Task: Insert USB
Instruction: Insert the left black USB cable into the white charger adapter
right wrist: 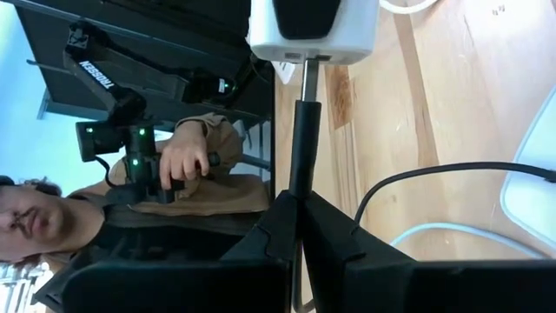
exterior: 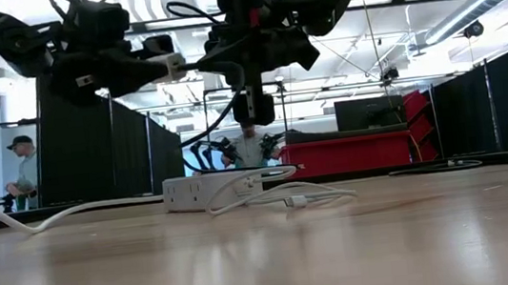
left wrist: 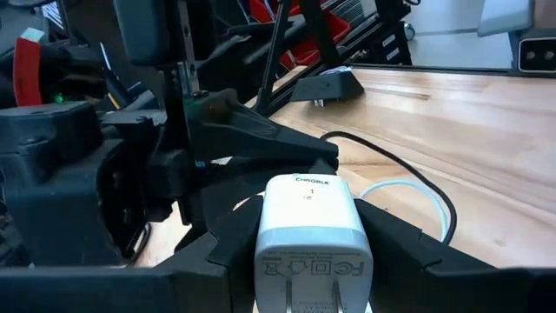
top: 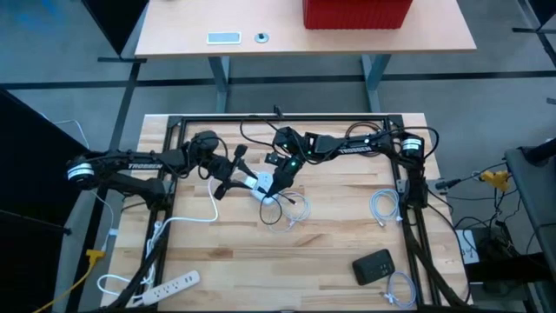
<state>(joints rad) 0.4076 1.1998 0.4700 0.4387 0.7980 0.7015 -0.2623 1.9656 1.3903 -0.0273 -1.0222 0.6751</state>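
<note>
Left gripper [top: 233, 176], high view, centre-left of frame: clamped on white charger [top: 246, 181]; right gripper [top: 280, 185] immediately right, pressed together on USB plug. Bare wood across lower centre; power strip [top: 174, 283] lower left. Low view: charger [exterior: 174, 67] upper left, clear of tabletop. Left wrist view: charger [left wrist: 309, 228] bottom centre between fingers. Right wrist view: USB plug [right wrist: 309, 76] top centre, meeting charger port.

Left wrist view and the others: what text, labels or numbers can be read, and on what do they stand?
"1" on the white charger held by the left gripper; the brand word above it is too blurred to be sure.
Moulded marks on the charger's prong face: too small to read.
"TROSSEN" on the left arm.
White lettering on an arm in the right wrist view: unreadable.
</note>
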